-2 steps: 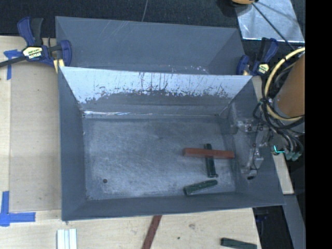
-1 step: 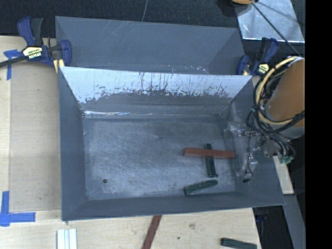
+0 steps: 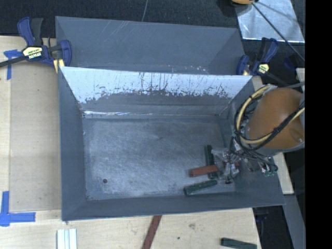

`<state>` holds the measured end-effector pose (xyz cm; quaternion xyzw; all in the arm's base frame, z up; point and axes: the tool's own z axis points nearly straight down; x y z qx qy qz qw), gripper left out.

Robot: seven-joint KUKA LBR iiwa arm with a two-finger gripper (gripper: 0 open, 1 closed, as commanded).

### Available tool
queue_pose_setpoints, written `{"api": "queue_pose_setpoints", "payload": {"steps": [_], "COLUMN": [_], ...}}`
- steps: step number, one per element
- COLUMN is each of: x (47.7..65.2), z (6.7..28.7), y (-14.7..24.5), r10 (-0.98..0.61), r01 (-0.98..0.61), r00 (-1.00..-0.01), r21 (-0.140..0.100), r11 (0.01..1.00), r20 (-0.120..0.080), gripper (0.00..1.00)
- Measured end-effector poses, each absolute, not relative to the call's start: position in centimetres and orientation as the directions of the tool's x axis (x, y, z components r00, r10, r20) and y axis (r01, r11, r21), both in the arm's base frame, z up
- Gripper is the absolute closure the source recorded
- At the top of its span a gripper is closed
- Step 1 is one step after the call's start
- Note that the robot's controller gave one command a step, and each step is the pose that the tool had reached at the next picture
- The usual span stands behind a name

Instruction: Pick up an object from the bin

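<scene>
Arm point(image 3: 277, 121) in from the right, gripper point(image 3: 229, 169) low beside a reddish-brown bar point(image 3: 203, 170) in the bin point(image 3: 155, 51). Spread or pinching? Can't tell.

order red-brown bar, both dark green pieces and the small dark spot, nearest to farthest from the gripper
1. Red-brown bar, just left of the gripper.
2. Long dark green bar, lower left, and short dark green piece, upper left: too close to call.
3. Small dark spot, far left floor.
</scene>
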<state>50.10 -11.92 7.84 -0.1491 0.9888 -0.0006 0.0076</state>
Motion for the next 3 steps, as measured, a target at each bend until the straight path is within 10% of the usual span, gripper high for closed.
{"api": "queue_pose_setpoints", "payload": {"steps": [1, 2, 3], "x": [50.1, 49.5, 52.2], "z": [7.8, 13.0, 25.9], "y": [-11.9, -11.5, -14.7], "r10": [-0.296, -0.294, -0.296], "r01": [-0.296, -0.294, -0.296], "r00": [-0.955, -0.956, -0.955], "r21": [-0.004, 0.002, -0.002], "r11": [0.955, 0.956, 0.955], "r20": [-0.015, 0.003, -0.004], "gripper": [1.00, 1.00, 1.00]}}
